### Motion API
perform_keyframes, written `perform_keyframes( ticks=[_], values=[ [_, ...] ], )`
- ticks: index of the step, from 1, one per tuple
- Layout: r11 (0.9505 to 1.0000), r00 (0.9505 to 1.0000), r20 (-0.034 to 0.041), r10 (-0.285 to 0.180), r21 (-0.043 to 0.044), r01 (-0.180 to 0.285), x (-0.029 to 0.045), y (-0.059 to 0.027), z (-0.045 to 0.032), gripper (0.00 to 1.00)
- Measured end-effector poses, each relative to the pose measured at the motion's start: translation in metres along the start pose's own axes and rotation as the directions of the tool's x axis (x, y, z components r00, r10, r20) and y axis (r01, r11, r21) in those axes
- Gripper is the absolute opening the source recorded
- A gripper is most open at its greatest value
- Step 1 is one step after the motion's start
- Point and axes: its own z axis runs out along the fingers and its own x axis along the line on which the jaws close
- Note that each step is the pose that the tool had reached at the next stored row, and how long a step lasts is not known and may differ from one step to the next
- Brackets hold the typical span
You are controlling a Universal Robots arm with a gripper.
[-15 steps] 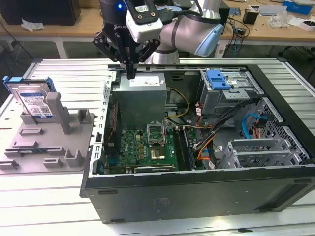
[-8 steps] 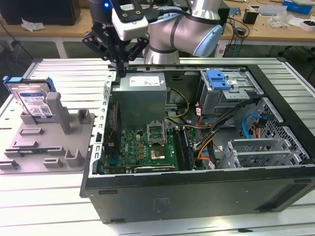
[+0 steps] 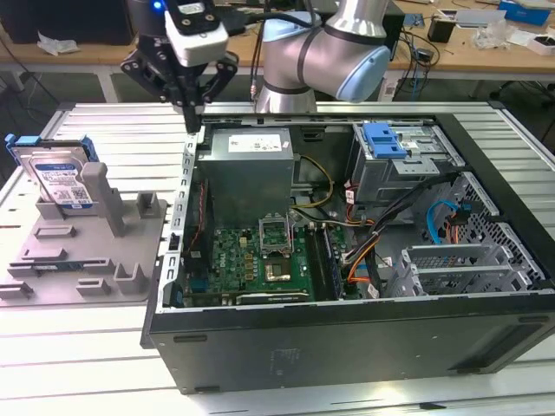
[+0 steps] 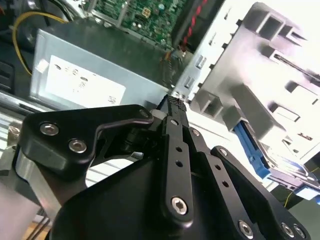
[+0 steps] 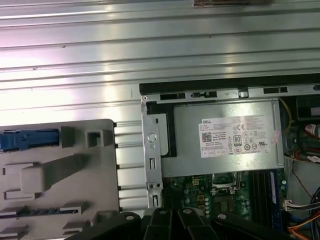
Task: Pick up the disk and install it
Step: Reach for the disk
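The one pincer (image 3: pixel 192 124), clenched on nothing, hangs over the one open case's (image 3: pixel 347 347) far corner, and the one disk (image 3: pixel 59 178) stands in the one grey fixture (image 3: pixel 91 260) at the exterior view's left.

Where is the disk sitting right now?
The disk is at the exterior view's far left, standing on edge in the grey fixture, left of the open computer case.

The disk (image 3: pixel 59 178) stands on the fixture (image 3: pixel 87 260), beside the computer case (image 3: pixel 347 334).

Both wrist views close above power supply (image 5: pixel 227 135)
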Motion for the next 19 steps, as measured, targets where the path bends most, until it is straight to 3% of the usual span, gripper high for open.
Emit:
perform_keyframes(
  ticks=[3,5,19],
  values=[
    [1.0000,1.0000,0.0000,0.000,0.0001,0.000,0.0105,0.0020,0.0003,0.11],
    [1.0000,1.0000,0.0000,0.001,0.0003,-0.001,0.0229,0.0044,0.0006,0.11],
    [1.0000,1.0000,0.0002,0.004,0.0009,-0.004,0.0768,0.0149,0.0020,0.11]
  ],
)
